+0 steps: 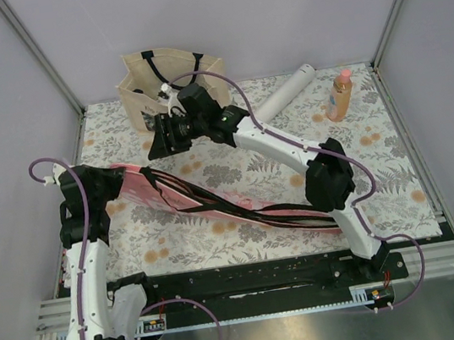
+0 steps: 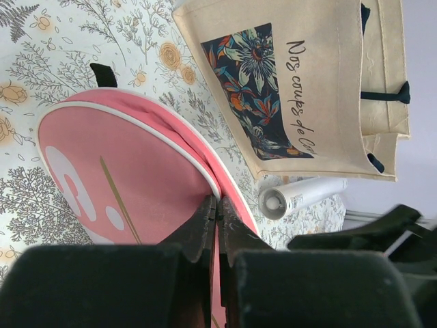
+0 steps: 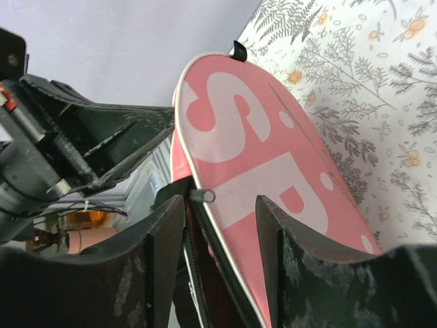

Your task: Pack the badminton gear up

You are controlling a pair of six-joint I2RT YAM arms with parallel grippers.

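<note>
Pink racket-shaped SPORT-lettered case (image 2: 116,184) lay before the beige cloth tote (image 1: 163,77), rim pinched by the left gripper (image 2: 217,205), the right gripper (image 3: 220,203) half open before its zip pull (image 3: 205,196); the long white tube (image 1: 284,95) beside the tote was not yet packed.

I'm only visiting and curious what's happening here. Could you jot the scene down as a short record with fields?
left gripper: shut on the edge of the pink case
right gripper: open, the case's zipper pull ahead of its fingers
further back: beige tote standing, white tube lying down, orange bottle upright
surface: floral cloth
</note>
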